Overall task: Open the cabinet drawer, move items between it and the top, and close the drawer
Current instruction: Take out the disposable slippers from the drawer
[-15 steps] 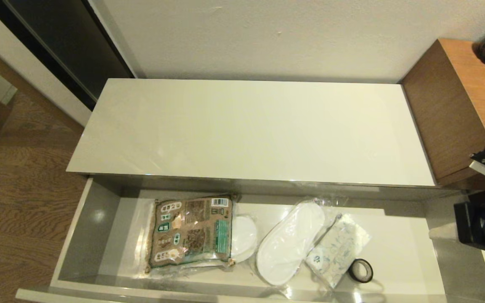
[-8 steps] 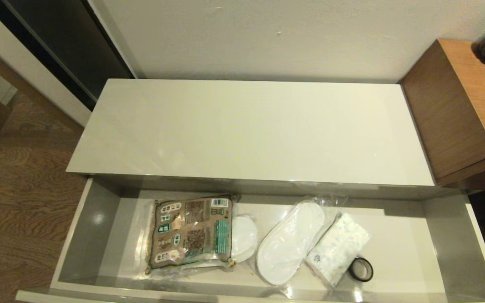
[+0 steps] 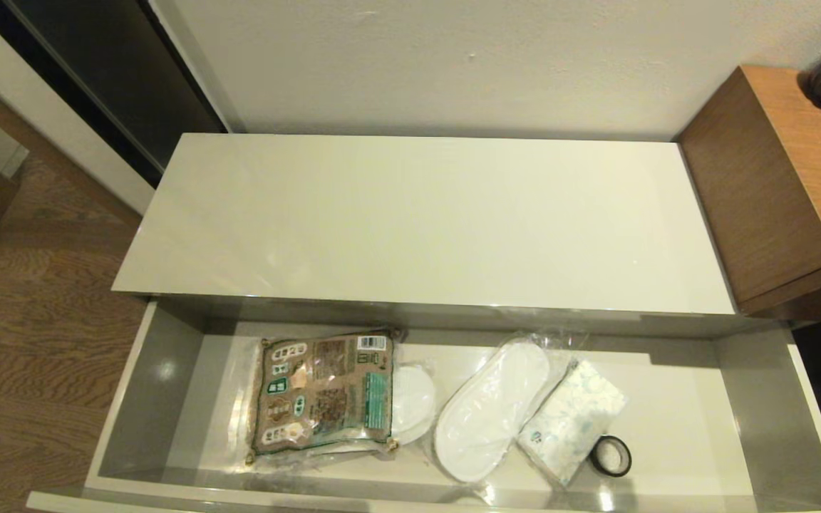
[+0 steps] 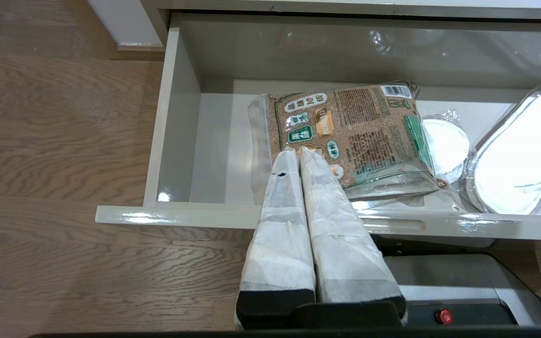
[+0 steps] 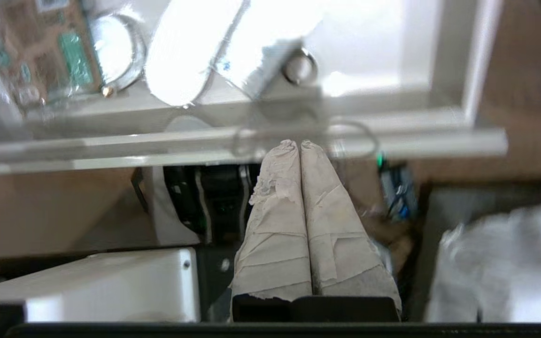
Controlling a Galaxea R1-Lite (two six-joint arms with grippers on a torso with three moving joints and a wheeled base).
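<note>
Both claws sit outside the head view, closed.

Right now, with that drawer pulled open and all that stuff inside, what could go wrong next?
The slipper and tissue pack overlap in slick wrap, so lifting one might drag the other. The black tape ring touches the pack and could roll. Both the left tool and right tool are shut and must open first.

Cabinet drawer [image 3: 147,385] pulled out, open from above. Its middle is crowded: printed packet [image 3: 323,390], slipper [image 3: 489,410], tissue pack [image 3: 573,420] and tape ring [image 3: 611,456] nearly touching. Both drawer ends and the top [image 3: 425,221] are bare.
</note>
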